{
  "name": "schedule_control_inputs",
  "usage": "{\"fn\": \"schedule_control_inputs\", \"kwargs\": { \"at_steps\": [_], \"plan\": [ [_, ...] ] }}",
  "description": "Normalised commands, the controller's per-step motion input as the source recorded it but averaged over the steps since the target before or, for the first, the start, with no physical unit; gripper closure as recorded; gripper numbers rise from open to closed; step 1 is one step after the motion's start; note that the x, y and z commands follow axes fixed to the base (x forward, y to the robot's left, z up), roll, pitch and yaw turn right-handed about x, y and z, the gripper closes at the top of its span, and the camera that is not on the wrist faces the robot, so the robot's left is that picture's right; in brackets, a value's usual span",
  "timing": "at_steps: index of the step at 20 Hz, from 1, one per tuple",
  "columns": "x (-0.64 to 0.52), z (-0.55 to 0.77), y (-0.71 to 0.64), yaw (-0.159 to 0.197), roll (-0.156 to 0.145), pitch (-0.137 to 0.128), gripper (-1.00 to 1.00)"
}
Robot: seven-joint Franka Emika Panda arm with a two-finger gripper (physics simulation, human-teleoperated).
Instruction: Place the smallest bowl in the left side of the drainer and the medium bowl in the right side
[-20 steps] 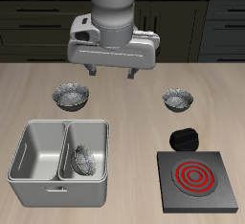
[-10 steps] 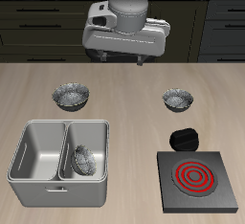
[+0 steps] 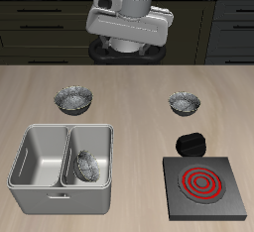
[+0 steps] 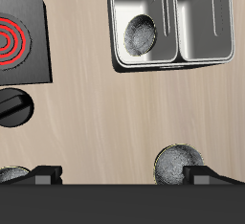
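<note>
Hovering high, fingers spread and empty

Gripper [image 3: 127, 54] hangs well above the back of the table [image 3: 134, 127], over no bowl; in the wrist view its two fingertips [image 4: 43, 176] stand far apart with bare wood and part of the largest bowl in view between them, so the jaws are wide open and hold nothing.

Smallest bowl [image 3: 86, 165] lies inside the drainer [image 3: 55, 198], in the compartment on the stove's side; it is tipped on edge, leaning against the dividing wall, its dark inside turned partly upward; the wrist view shows it there too [image 4: 142, 34], low in the tub [image 4: 177, 65]; the other compartment holds nothing.

Medium bowl [image 3: 185, 103] sits upright on the table, farther back than the stove [image 3: 203, 184] and well apart from the drainer; a small black lump [image 3: 189, 142] rests between this bowl and the stove, just beside the stove's back edge.

Largest bowl [image 3: 74, 99] stands upright behind the drainer, near its back rim but not touching it; the wrist view shows it near one fingertip [image 4: 179, 166].
</note>
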Motion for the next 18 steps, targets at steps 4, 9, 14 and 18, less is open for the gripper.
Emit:
{"fn": "schedule_control_inputs", "kwargs": {
  "at_steps": [4, 9, 14, 18],
  "plan": [
    [-0.41, 0.12, 0.07, -0.012, -0.038, -0.060, -1.00],
    [-0.27, 0.02, -0.04, -0.039, 0.004, -0.018, -1.00],
    [-0.22, -0.05, 0.03, -0.016, 0.011, 0.002, -1.00],
    [-0.43, 0.04, 0.10, -0.001, 0.022, -0.047, -1.00]
  ]
}}
